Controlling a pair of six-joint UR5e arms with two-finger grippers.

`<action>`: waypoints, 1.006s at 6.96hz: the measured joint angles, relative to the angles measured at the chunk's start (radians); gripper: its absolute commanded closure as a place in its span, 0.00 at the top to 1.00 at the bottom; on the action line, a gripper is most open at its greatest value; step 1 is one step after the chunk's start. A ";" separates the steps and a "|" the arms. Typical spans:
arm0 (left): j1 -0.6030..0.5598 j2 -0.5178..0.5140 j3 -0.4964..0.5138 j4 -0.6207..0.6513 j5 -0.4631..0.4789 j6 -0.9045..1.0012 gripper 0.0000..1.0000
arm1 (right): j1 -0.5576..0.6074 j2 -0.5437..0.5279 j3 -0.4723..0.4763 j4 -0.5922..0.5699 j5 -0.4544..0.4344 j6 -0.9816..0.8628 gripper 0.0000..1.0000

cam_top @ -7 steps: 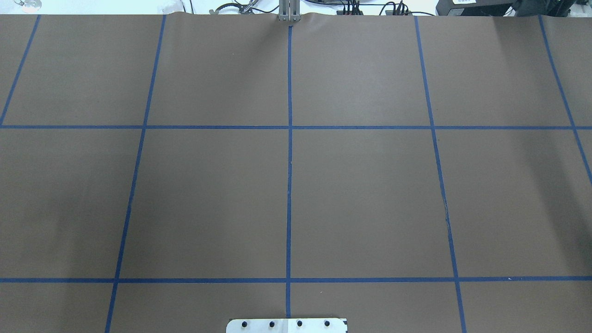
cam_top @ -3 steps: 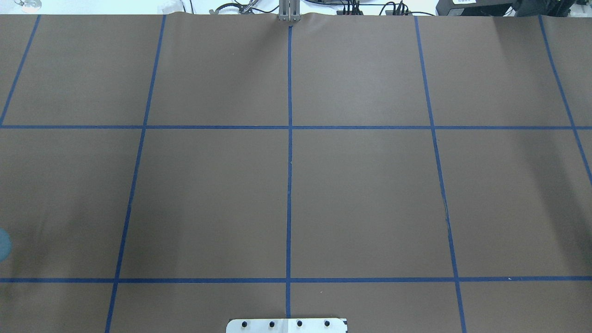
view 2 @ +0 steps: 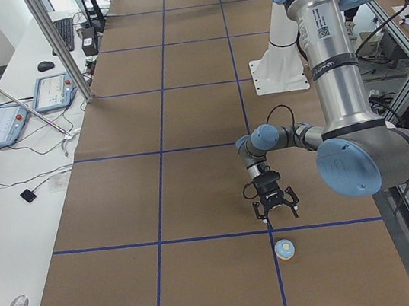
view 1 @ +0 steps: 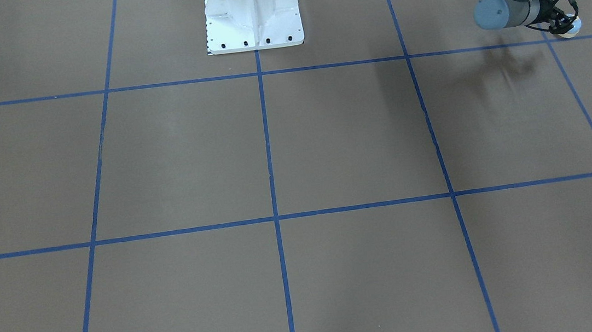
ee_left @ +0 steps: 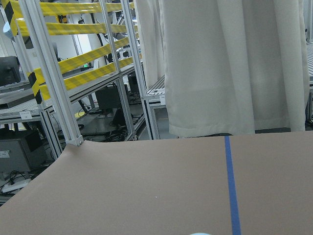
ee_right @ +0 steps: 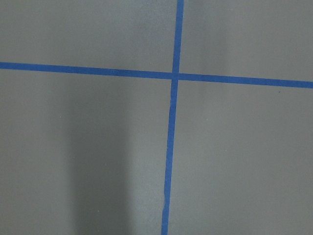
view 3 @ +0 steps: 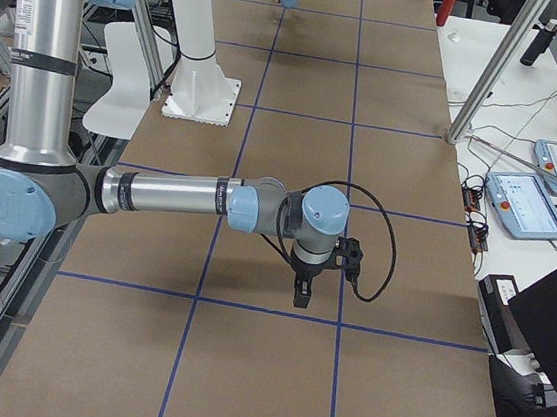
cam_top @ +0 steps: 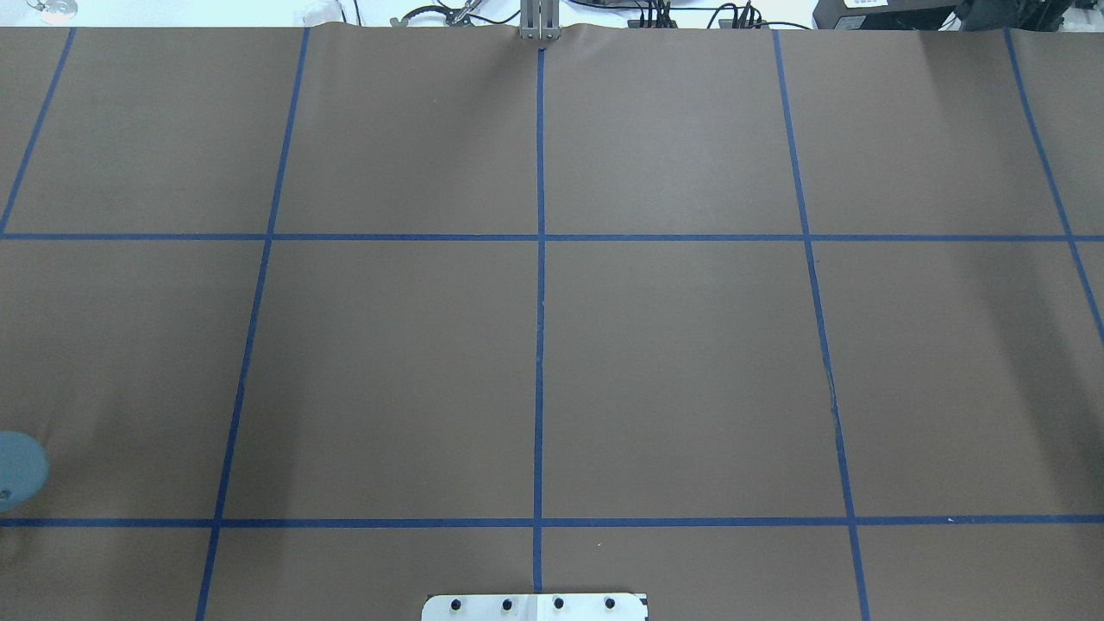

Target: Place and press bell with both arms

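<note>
A: The bell [view 2: 284,249] is sitting upright on the brown table [view 2: 203,192] in the exterior left view, on a blue tape line [view 2: 282,295] just past a crossing. What is the left gripper [view 2: 277,215] doing?
B: It is hanging close over the bell without touching it, fingers spread apart and gripping nothing.
A: And front-facing?
B: The bell is peeking out at that gripper's tip near the upper right corner, well apart from the white pedestal [view 1: 252,11].
A: Overhead?
B: A light-blue joint cap [cam_top: 17,470] is showing at the left edge.
A: The right gripper [view 3: 301,294]?
B: In the exterior right view it is pointing down over the table. I cannot tell whether its fingers are apart or together.
A: The wrist views?
B: The left one is catching a sliver of the bell at its bottom edge, and the right one is looking down on a tape crossing
</note>
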 measured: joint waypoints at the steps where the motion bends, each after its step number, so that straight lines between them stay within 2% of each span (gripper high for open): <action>1: 0.000 -0.008 0.035 -0.026 0.003 0.002 1.00 | 0.000 0.001 0.000 0.000 0.000 0.000 1.00; 3: 0.001 -0.010 0.081 -0.064 0.005 0.004 1.00 | 0.000 0.001 0.002 -0.001 0.000 0.001 1.00; 7: 0.001 -0.013 0.098 -0.073 0.009 0.006 1.00 | 0.000 0.004 0.006 0.000 -0.002 0.004 1.00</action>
